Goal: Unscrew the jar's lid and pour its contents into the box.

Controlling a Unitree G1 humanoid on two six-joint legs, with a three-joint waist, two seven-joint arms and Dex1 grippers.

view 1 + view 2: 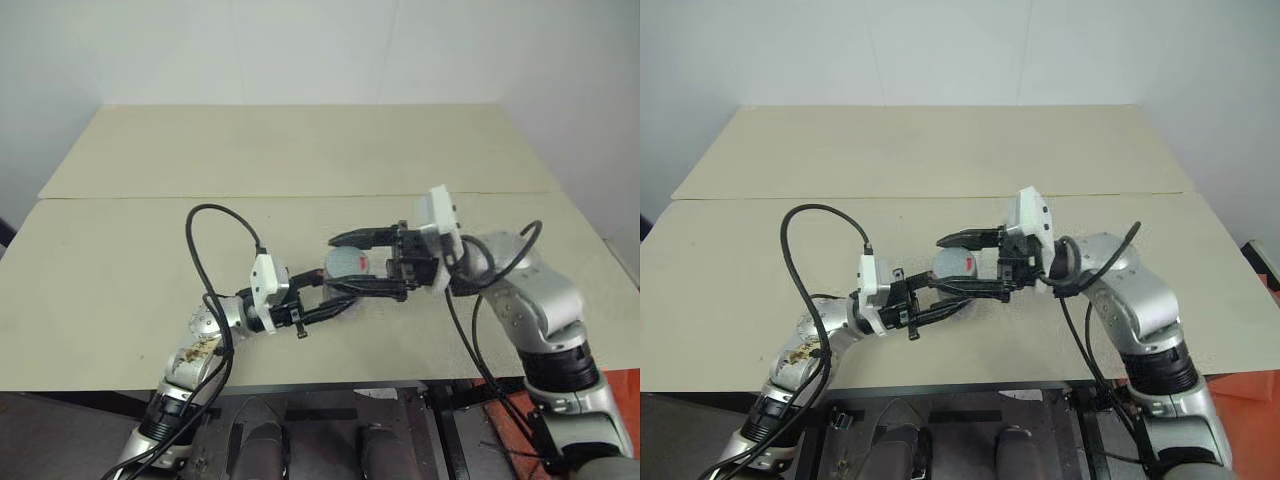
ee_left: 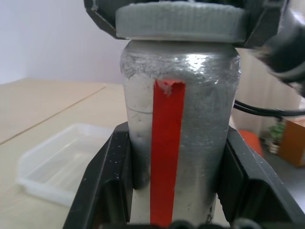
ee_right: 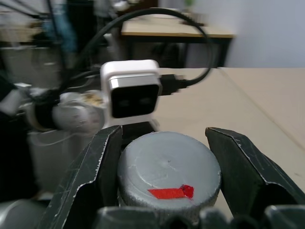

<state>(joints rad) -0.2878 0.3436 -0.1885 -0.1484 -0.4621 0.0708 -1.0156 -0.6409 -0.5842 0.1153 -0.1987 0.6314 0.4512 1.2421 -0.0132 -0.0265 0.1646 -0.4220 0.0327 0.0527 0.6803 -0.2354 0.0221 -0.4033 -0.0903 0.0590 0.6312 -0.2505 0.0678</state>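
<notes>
The left gripper (image 2: pixel 171 224) clamps the silvery cylindrical jar (image 2: pixel 178 133); the right gripper (image 3: pixel 164 143) squeezes its grey round lid (image 3: pixel 169 167). Unscrewing is in hand; next, twisting.

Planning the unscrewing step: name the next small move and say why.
Probably twist the right gripper to loosen the lid: its jaws clamp the lid, which still sits on the jar, and the left gripper holds the jar's body.

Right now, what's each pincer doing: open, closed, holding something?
Left pincer: closed on the jar.
Right pincer: closed on the lid, which sits on the jar.
</notes>
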